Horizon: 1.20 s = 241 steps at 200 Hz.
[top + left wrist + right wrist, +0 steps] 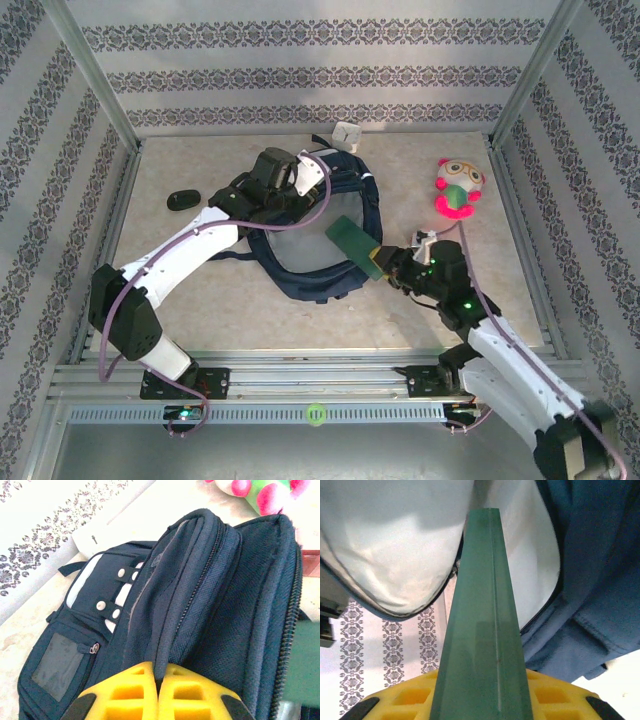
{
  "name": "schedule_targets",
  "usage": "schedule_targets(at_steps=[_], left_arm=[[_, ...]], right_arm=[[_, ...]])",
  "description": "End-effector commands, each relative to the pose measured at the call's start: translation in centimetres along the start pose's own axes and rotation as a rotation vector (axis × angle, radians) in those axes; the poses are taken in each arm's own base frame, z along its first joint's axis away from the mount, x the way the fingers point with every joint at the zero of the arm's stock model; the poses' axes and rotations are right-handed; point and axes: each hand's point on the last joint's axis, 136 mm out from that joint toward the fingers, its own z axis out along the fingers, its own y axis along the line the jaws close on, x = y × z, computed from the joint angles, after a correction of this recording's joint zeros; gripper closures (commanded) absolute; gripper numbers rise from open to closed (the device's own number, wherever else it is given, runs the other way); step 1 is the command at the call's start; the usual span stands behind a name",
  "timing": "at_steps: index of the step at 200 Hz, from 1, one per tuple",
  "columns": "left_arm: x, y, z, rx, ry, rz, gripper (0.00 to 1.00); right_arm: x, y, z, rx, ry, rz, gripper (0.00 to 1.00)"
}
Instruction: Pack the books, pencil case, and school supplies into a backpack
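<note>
Right gripper (pixel 385 265) clamped on green book (pixel 482 605), edge-on, far end ahead at backpack (pixel 215 590) mouth. Left gripper (pixel 159 692) pinched tight on backpack rim, lifting it. Best: push book straight ahead along pale lining, no twist, rim held high. Count: one green book, one backpack, one plush toy (pixel 457 188), one black oval (pixel 185 200).

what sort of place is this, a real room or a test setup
Probably a robot test cell, not a real room: wallpaper panels on a bare metal frame, slotted rails along the near edge, and the backpack on the tabletop.
</note>
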Motion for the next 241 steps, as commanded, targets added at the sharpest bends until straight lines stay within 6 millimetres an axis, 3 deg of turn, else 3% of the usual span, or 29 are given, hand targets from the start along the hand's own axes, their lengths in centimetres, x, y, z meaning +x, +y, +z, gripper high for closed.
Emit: schedule_targets(at_steps=[1,34,64,128,190,241], left_arm=[[-5.3,0.0,-1.7,0.024,-0.165,-0.043,1.0],[-5.8,-0.5,-1.5,0.058,-0.184,-0.065,1.0],[-6.6,-0.7,-1.9,0.078,-0.21,-0.082,1.0],[-7.3,-1.3,-2.3,0.119,-0.233,-0.079,1.0],[-8.5,-1.1,-3.3,0.116,-0.283,-0.073,1.0],[-9.4,-0.5,-3.8,0.116,-0.318,-0.09,1.0]], right_arm=[[-1.6,4.0,1.4,-0.143,-0.12,-0.005,0.78],[-1.9,5.3,4.2,-0.172,-0.187,0.004,0.78],[-2.1,5.1,6.4,-0.146,-0.285,0.023,0.78],[-1.8,5.8,12.9,-0.166,-0.307,0.057,0.78],[-0.2,4.9,22.0,-0.187,-0.207,0.11,0.78],[0.5,3.3,25.8,-0.138,-0.187,0.142,0.75]])
